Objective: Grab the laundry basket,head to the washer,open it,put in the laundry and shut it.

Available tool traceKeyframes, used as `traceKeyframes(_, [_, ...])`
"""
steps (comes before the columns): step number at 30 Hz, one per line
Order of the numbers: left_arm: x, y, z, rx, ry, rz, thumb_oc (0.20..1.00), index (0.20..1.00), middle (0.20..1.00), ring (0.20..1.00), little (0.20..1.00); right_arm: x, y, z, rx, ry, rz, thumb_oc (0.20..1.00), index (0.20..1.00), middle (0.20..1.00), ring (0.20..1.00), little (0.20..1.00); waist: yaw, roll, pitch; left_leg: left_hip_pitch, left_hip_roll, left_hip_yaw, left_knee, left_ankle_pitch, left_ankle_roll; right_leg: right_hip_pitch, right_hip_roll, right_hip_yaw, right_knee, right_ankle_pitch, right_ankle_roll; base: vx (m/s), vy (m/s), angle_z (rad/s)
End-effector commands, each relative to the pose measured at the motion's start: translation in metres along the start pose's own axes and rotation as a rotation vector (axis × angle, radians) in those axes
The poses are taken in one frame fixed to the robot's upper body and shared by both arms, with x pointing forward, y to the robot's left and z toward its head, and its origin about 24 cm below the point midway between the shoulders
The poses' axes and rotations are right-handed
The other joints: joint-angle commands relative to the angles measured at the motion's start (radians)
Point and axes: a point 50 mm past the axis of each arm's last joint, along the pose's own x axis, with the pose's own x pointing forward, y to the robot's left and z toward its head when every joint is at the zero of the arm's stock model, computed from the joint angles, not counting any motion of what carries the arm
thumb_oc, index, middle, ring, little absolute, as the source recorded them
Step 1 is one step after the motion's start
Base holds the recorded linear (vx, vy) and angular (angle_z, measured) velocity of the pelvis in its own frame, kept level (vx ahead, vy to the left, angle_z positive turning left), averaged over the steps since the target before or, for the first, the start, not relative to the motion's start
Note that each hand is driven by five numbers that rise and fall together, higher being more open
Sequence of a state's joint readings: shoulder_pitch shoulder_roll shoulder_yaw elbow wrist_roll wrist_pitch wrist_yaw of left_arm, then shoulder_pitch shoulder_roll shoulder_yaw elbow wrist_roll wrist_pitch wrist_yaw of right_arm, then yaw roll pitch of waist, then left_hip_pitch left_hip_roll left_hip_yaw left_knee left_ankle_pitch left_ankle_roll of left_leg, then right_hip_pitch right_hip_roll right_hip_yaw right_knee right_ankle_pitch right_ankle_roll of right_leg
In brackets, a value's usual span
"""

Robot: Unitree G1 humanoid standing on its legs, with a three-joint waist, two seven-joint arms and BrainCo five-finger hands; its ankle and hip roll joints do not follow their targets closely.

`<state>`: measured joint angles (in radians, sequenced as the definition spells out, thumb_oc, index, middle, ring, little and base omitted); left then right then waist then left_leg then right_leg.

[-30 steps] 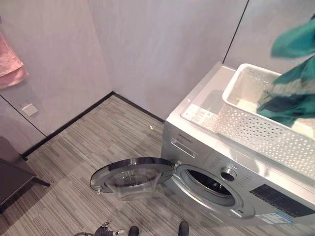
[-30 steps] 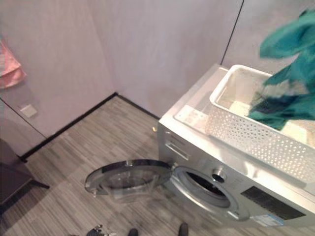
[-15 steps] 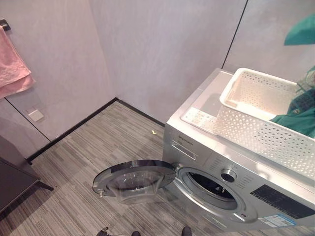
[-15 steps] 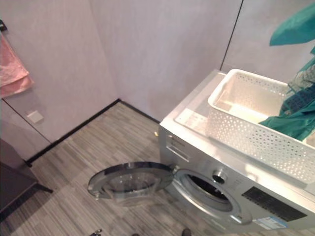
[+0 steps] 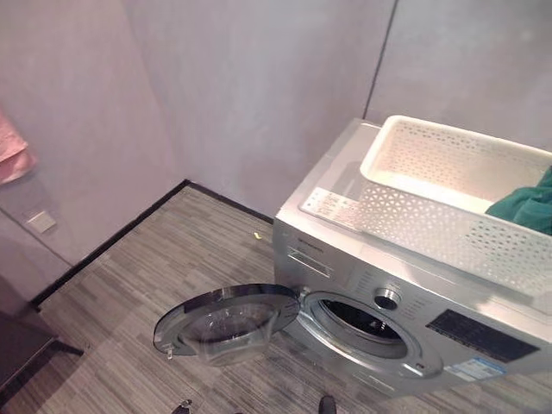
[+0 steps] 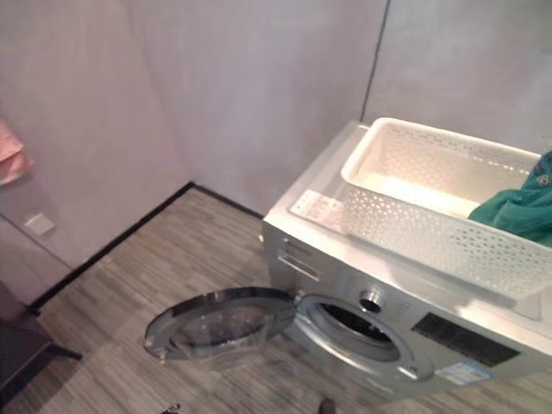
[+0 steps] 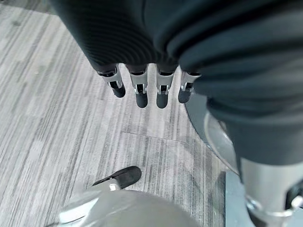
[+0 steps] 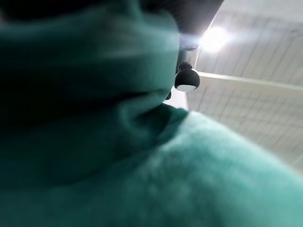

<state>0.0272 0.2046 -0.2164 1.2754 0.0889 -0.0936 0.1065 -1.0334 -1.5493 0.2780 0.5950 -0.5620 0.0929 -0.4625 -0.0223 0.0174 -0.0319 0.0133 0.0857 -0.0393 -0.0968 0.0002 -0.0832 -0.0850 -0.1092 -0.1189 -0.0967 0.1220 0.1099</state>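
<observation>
Washer point(image 5: 379, 285): one — its round door point(image 5: 226, 321) swung open, low over the floor.
Basket point(image 5: 448, 216): one, white, on the washer's top.
Laundry point(image 6: 517, 211): one teal garment at the basket's far end.
Left hand point(image 7: 142, 87): fingers straight, empty.
Right hand: wrapped in teal cloth — grip cannot be told.

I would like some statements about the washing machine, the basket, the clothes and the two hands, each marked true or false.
1. The washer door is closed. False: it is swung wide open, low above the floor.
2. The white basket stands on top of the washer. True.
3. The basket is completely empty. False: green cloth lies at its right end.
4. The left hand has straight fingers and holds nothing. True.
5. A pink towel hangs on the wall to the left. True.
6. Red cloth covers the right wrist view. False: the cloth there is green.
</observation>
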Motion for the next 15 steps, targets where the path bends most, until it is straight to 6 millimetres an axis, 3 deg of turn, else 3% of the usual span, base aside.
traceKeyframes(1, [0.004,0.023,0.013,0.087,-0.032,0.060,1.000,1.000,1.000,1.000,1.000,0.006,-0.026,-0.004,0.050,0.013,-0.133,0.200,0.200,0.200,0.200,0.200,0.011,-0.075,-0.011,0.031,-0.028,-0.018,0.010,-0.094,0.034,0.070,-0.061,-0.012,0.012,-0.073,0.079,-0.02,0.079,-0.17])
traceKeyframes(5, [0.005,0.023,0.020,0.107,-0.055,0.054,1.000,1.000,1.000,1.000,1.000,0.001,-0.026,0.002,0.078,-0.004,-0.146,0.200,0.200,0.200,0.200,0.200,0.008,-0.076,-0.006,0.031,-0.036,-0.019,0.010,-0.093,0.041,0.068,-0.066,-0.009,0.019,-0.070,0.082,-0.03,0.072,-0.02])
traceKeyframes(6, [0.006,0.019,0.032,0.176,-0.097,0.025,1.000,1.000,1.000,1.000,1.000,-0.001,-0.026,0.009,0.109,-0.017,-0.163,0.200,0.200,0.200,0.200,0.200,-0.001,-0.069,0.000,0.029,-0.052,-0.023,0.010,-0.094,0.052,0.061,-0.083,-0.012,0.038,-0.065,0.089,-0.05,0.124,0.00])
traceKeyframes(11, [0.008,0.019,0.049,0.283,-0.157,0.003,1.000,1.000,1.000,1.000,1.000,-0.001,-0.030,0.013,0.116,-0.017,-0.185,0.200,0.200,0.200,0.200,0.200,-0.005,-0.079,0.018,0.021,-0.099,-0.027,0.010,-0.096,0.079,0.036,-0.126,0.002,0.065,-0.033,0.111,-0.09,0.243,0.05])
traceKeyframes(12, [0.008,0.021,0.058,0.347,-0.197,-0.004,1.000,1.000,1.000,1.000,1.000,0.005,-0.037,0.019,0.118,-0.020,-0.216,0.200,0.200,0.200,0.200,0.200,0.000,-0.092,0.031,0.024,-0.135,-0.013,0.010,-0.101,0.093,0.003,-0.162,0.017,0.065,0.039,0.135,-0.11,0.273,0.00])
traceKeyframes(14, [0.007,0.023,0.061,0.371,-0.213,-0.005,1.000,1.000,1.000,1.000,1.000,0.012,-0.040,0.021,0.134,-0.009,-0.226,0.200,0.200,0.200,0.200,0.200,0.004,-0.099,0.039,0.020,-0.145,0.001,0.010,-0.096,0.099,-0.021,-0.177,0.021,0.069,0.077,0.144,-0.16,0.285,-0.37])
traceKeyframes(15, [0.007,0.035,0.063,0.387,-0.215,0.023,1.000,1.000,1.000,1.000,1.000,0.021,-0.045,0.026,0.153,-0.006,-0.239,0.200,0.200,0.200,0.200,0.200,0.018,-0.105,0.049,0.017,-0.145,0.024,0.010,-0.095,0.107,-0.042,-0.172,0.015,0.080,0.046,0.137,-0.16,0.208,-0.57])
